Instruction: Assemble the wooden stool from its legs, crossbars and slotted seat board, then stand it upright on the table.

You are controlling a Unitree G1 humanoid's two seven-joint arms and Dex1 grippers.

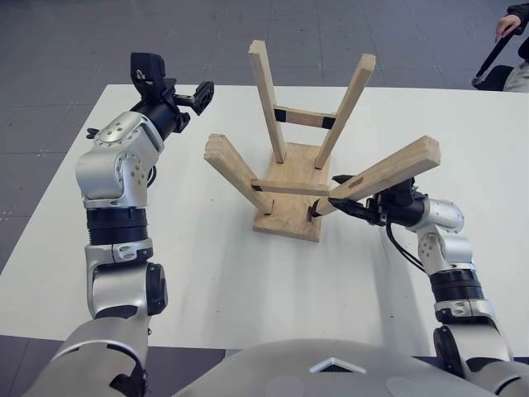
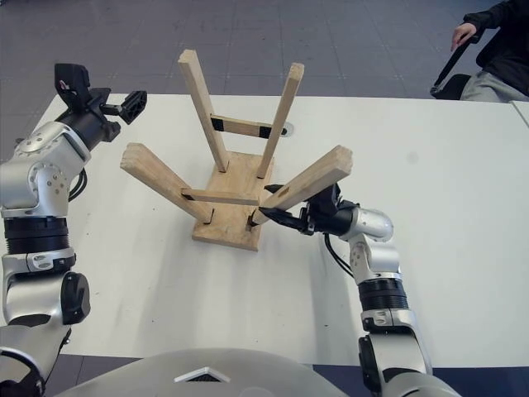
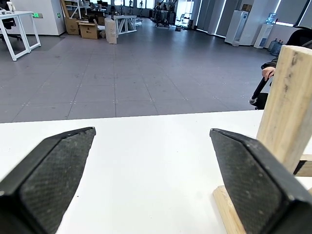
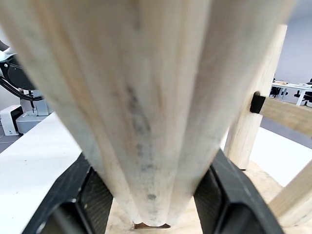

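White table (image 1: 207, 281) is bearing the upturned stool (image 1: 287, 217), right gripper (image 1: 340, 197) clamping its three-o'clock leg (image 1: 397, 165), left gripper (image 1: 198, 95) gaping at ten o'clock.

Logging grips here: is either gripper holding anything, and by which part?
Right gripper grips the near-right leg low down, by the seat board; left gripper holds nothing.

Both arms are built of rounded silver housings (image 1: 444, 217) joined by black cylindrical segments (image 1: 116, 225). Behind the left gripper (image 1: 201, 94), the silver elbow shell (image 1: 116, 157) carries small dark screw heads. A black cable (image 1: 402, 249) loops out just behind the right gripper (image 1: 340, 203). The fingers (image 3: 53, 180) are black and wedge-shaped, with finely cross-hatched pads.
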